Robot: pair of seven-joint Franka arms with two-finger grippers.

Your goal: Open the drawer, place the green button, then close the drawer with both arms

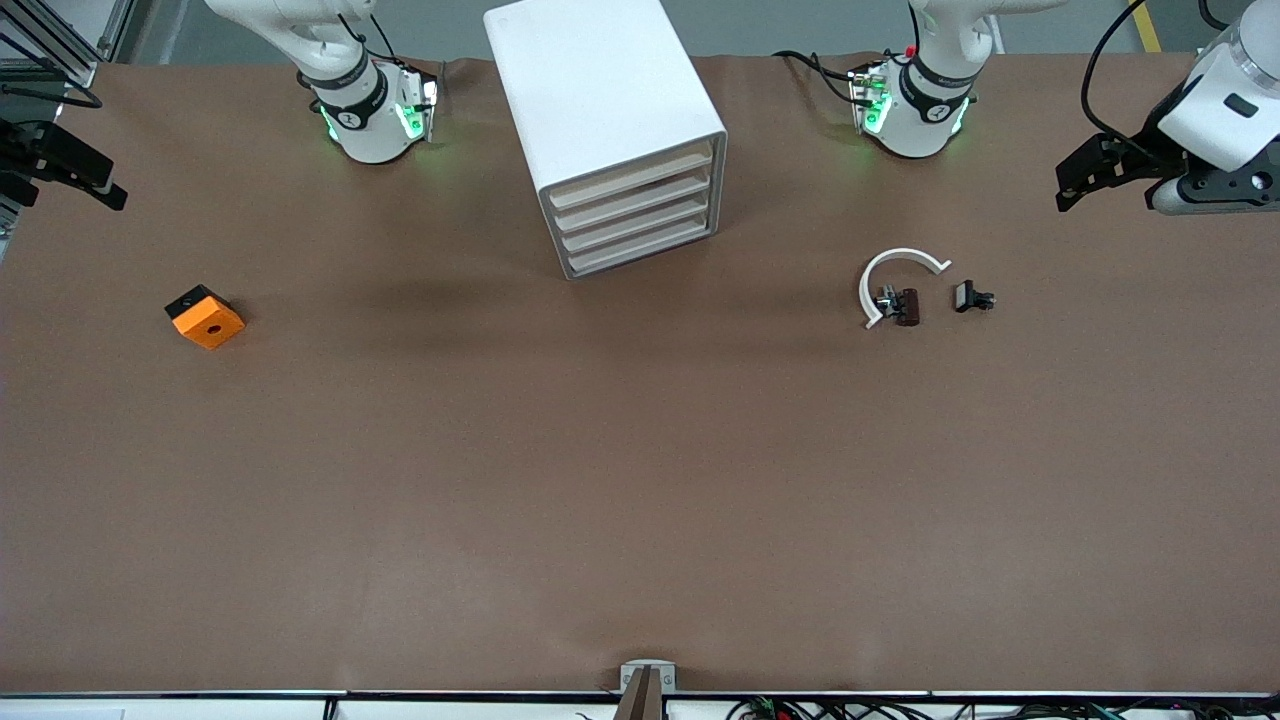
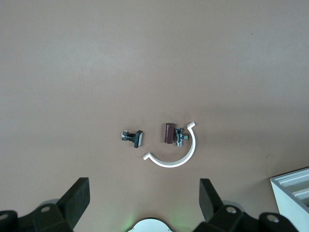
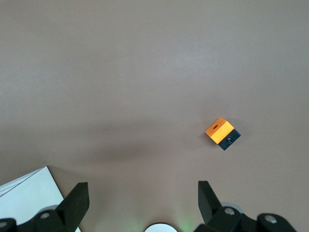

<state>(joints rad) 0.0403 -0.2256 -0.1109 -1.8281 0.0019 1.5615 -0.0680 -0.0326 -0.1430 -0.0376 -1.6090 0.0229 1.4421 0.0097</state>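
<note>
Here, the white four-drawer box cabinet [image 1: 610, 130] stands shut at top centre. The left gripper [image 1: 1085, 180] hangs upper right, fingers wide; the right gripper [image 1: 70, 170], upper left, likewise wide.

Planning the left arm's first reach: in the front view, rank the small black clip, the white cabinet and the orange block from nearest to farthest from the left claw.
Left claw hangs open at its end of the table.
1. Small black clip, at that end.
2. White cabinet, mid-table.
3. Orange block, at the right arm's end.

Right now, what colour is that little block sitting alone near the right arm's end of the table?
The block is orange on top with a black side; the right wrist view shows it best.
</note>
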